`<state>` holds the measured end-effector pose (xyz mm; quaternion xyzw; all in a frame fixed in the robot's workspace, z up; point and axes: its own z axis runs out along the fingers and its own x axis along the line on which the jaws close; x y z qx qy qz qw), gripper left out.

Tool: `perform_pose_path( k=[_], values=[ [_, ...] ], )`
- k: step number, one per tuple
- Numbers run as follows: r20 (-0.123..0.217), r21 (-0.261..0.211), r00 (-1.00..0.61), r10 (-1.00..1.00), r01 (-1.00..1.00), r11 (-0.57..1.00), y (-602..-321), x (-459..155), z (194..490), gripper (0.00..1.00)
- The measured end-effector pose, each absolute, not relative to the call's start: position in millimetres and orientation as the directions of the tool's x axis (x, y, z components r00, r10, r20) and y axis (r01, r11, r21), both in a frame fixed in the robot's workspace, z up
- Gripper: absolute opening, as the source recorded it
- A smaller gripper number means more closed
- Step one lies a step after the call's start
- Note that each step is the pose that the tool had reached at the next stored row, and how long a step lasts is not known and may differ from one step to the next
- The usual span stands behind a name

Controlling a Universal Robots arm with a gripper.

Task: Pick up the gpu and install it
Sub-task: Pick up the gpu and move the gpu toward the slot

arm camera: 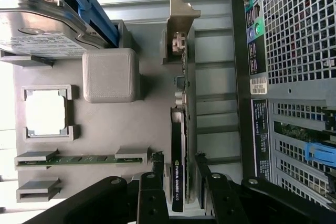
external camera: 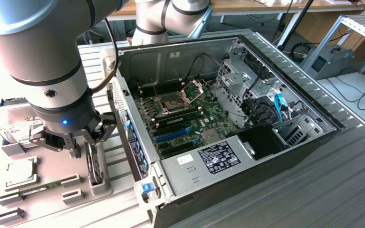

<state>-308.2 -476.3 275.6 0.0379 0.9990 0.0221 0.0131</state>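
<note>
Two fingers (arm camera: 151, 195) of my gripper (arm camera: 179, 158) stand part open, straddling the gpu (arm camera: 177, 182) but not closed on it. The card stands on edge in the grey tray's (arm camera: 105, 124) slot, beside the open computer case (arm camera: 294, 51). I judge it light, stiff and fragile, so I'd pinch the flat faces, clear of the fan and connectors.

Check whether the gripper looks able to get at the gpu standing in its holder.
Probably yes. The gripper hangs right over the gpu, its open jaws on either side of the card's edge, nothing blocking them; the computer case stands apart beside it.
</note>
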Motion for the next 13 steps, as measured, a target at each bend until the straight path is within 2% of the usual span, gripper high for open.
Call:
perform_pose_path(
  k=[13],
  values=[
    [-0.025, 0.045, -0.997, 0.076, 0.075, 0.996, -466.4, -308.2, 265.9, 0.36]
  ],
)
